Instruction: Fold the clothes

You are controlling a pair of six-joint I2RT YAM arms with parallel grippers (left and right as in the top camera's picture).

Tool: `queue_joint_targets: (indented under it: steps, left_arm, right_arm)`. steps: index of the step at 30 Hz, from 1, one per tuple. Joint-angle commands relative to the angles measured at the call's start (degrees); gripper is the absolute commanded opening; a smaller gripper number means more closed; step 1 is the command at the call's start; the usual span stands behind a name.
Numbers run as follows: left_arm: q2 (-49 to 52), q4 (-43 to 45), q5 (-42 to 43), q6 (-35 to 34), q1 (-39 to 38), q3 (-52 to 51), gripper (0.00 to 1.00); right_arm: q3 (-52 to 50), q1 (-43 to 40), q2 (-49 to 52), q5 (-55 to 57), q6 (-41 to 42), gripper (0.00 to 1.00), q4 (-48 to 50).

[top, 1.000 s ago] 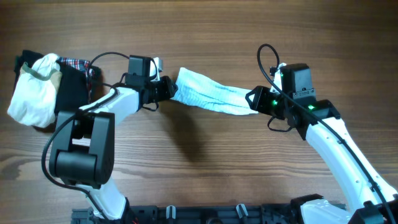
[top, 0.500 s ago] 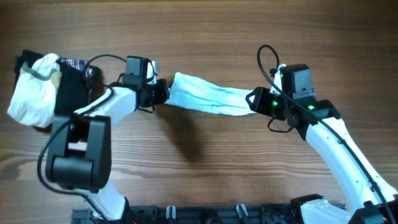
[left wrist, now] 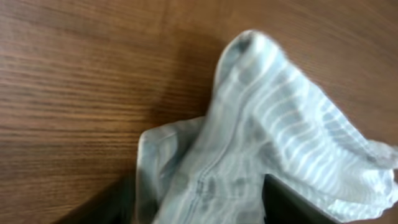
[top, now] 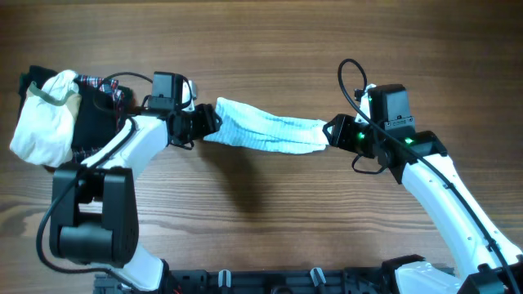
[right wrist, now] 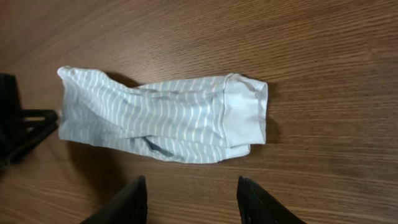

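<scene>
At the far left of the bench (top: pixel 270 49) a heap is waiting: one white garment (top: pixel 41 126), one black garment (top: pixel 91 122) beside it, and one plaid piece (top: pixel 102 82) peeking out behind, so three by my count, though more may be hiding underneath. Next along, the left pincer (top: pixel 203 122) is opening at the bunched left end of the single striped garment (top: pixel 265 131); its own camera is showing the cloth (left wrist: pixel 261 124) wadded between the dark fingers. The garment is stretching rightward across the middle of the bench as one long, rumpled band. At its right end the right pincer (top: pixel 331 132) is standing with its jaws apart and nothing between them (right wrist: pixel 191 182), the white cuff (right wrist: pixel 245 118) lying just ahead.

To my eye they are spreading the piece flat before any fold. Doing that well probably means the right pincer taking the cuff squarely, then both pulling evenly and low, so the wrinkles are drawn out and the band is not twisting.
</scene>
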Motion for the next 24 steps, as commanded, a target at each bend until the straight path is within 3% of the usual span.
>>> queue_joint_targets:
  steps: [1,8,14,21,24]
  left_arm:
    - [2.95,-0.22,0.22,-0.15,0.55,0.26,0.76]
    - [7.41,2.14,11.69,1.01,5.42,0.26,0.76]
    - [12.11,1.92,16.65,3.65,4.50,0.26,0.64]
    - [14.05,1.88,15.85,5.40,4.50,0.26,0.33]
    - [14.05,2.38,13.51,5.57,4.50,0.26,0.32]
  right_arm:
    - [-0.31,-0.13,-0.31,0.59,-0.83,0.47,0.13]
    - [-0.31,-0.13,-0.31,0.70,-0.79,0.47,0.09]
    - [-0.31,-0.13,-0.31,0.79,-0.72,0.47,0.17]
    - [-0.31,-0.13,-0.31,0.79,-0.50,0.46,0.35]
    - [-0.31,-0.13,-0.31,0.76,0.72,0.46,0.61]
